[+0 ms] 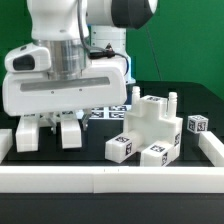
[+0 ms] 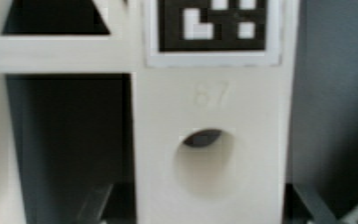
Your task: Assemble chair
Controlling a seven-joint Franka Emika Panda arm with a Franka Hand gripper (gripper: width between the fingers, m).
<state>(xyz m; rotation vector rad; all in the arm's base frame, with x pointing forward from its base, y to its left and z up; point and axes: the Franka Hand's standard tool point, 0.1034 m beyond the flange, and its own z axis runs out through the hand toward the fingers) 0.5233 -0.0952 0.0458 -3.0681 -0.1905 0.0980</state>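
While the gripper (image 1: pixel 52 126), low at the exterior view's left, has its jaws about half open, gripping what seems a tagged chair part (image 2: pixel 202 100) with a hole (image 2: pixel 201 140), the half-built chair (image 1: pixel 150 132) stands at right centre, so next this part must be carried and aligned there
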